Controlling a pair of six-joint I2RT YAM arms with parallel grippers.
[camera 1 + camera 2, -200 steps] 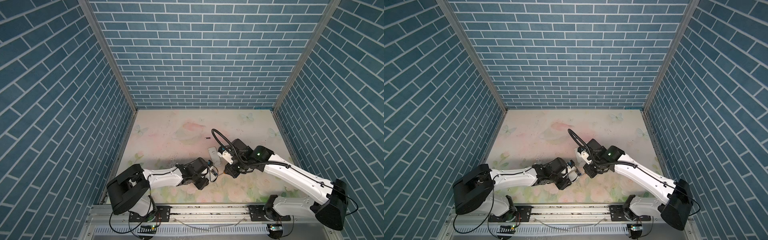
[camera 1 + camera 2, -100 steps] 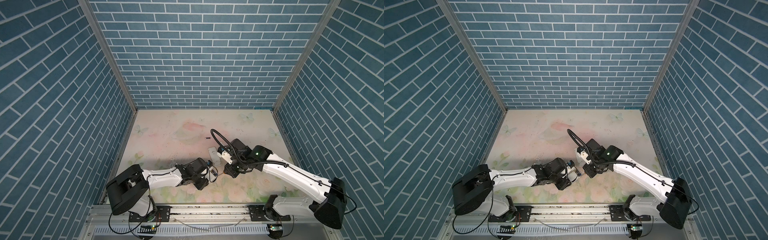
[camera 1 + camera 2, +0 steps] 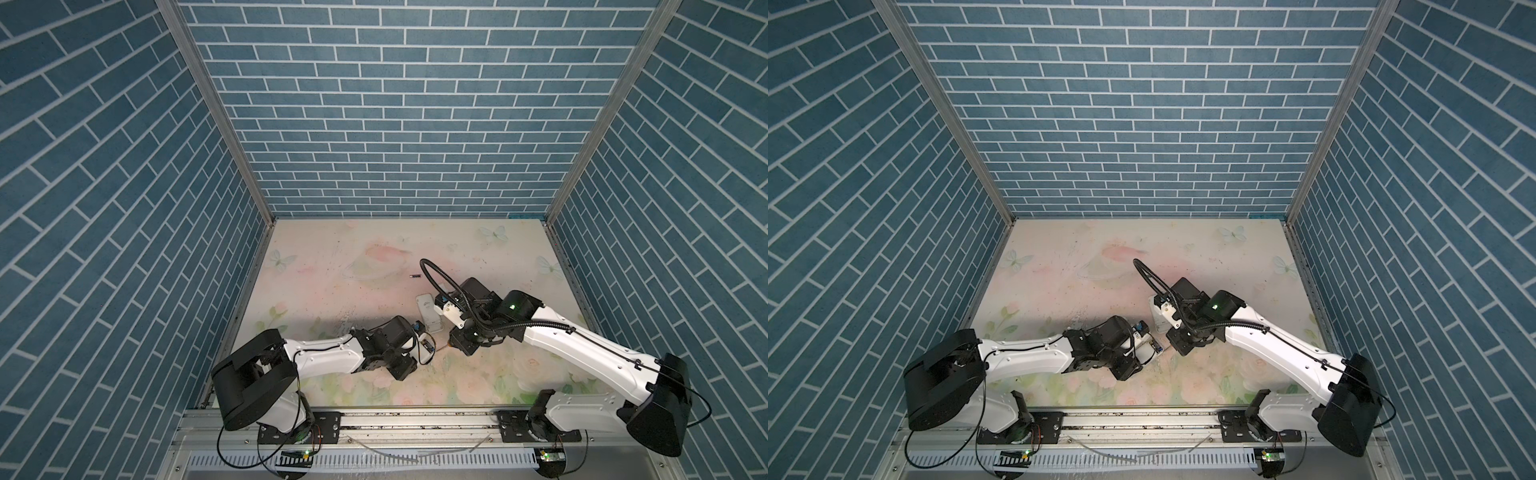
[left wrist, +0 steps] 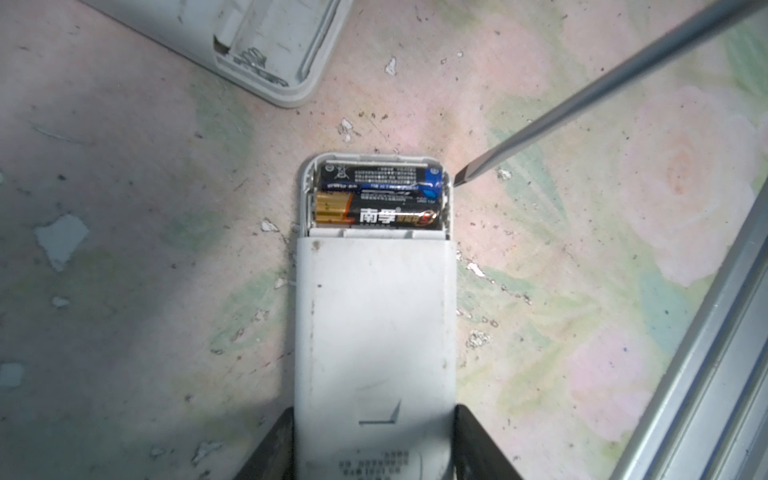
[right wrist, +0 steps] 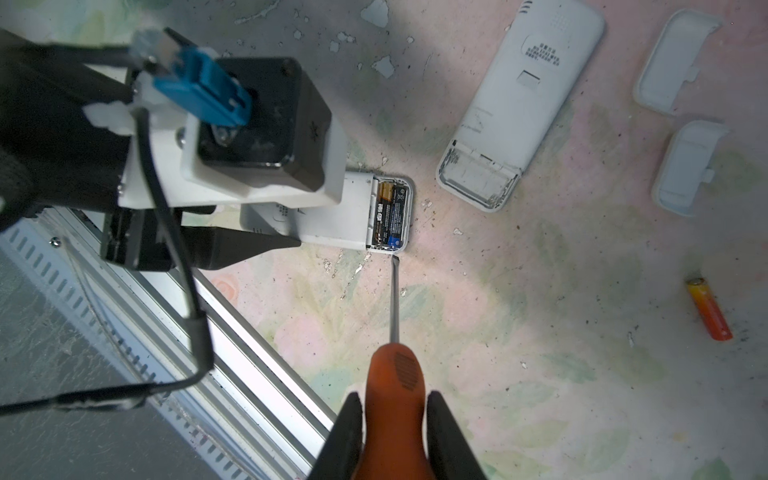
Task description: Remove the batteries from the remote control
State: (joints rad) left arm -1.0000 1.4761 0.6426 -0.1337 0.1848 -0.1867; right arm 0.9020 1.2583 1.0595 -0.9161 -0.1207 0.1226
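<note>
Left gripper (image 4: 374,411): jaws about half open, pressed against the two long sides of the remote control (image 4: 374,324); the remote lies back-up on the flowered table (image 4: 582,291), cover off at the end away from the fingers.

Batteries (image 4: 374,216): two, side by side in the remote's open compartment; one black and gold with printed characters; the other black with a blue end, lying against the end wall; both seated in place.

Right gripper (image 5: 395,401): jaws narrow, clamped on the orange handle of the screwdriver (image 5: 395,299); the shaft points at a corner of the open compartment; the flat tip sits just at the rim beside the blue battery end; whether it touches, I cannot tell.

Second remote (image 5: 523,104): white, back-up, compartment uncovered and bare; near the held one, not touching it.

Covers (image 5: 673,62): two, white, lying on the table beside the second remote.

Orange battery (image 5: 708,309): loose on the table, well apart from both remotes.

In both top views the two grippers stand close together near the front middle of the table.
</note>
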